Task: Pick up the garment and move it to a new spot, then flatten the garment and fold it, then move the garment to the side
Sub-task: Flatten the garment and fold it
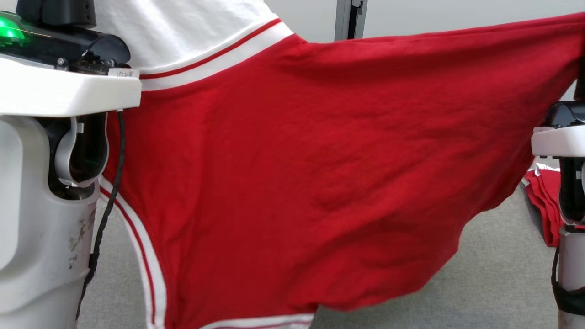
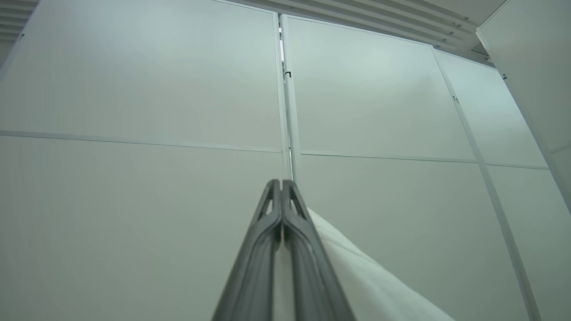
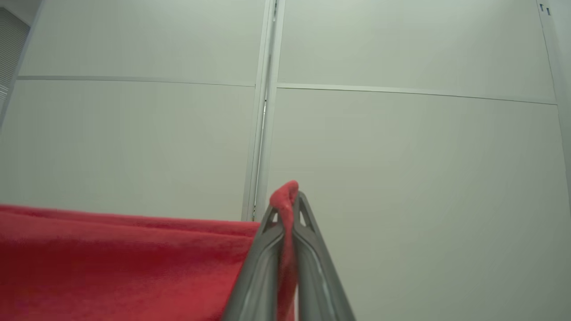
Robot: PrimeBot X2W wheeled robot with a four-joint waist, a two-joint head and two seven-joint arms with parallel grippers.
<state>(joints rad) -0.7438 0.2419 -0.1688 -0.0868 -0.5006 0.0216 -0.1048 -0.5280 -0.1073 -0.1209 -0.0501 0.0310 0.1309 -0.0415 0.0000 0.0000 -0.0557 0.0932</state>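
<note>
Red garment (image 1: 320, 173) is hanging stretched btwn claws, hiding most of grey surface (image 1: 493, 274); left claw (image 2: 281, 183) is pinching its white part, fully closed; right claw (image 3: 287, 200) is pinching red edge likewise. Other red cloth (image 1: 544, 201) is lying at 3 o'clock.

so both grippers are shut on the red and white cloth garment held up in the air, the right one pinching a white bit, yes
Not quite: the right gripper pinches a red fold of the red and white cloth garment, not a white bit; the right wrist view shows it. The left gripper is shut on it too, and it hangs in the air.
</note>
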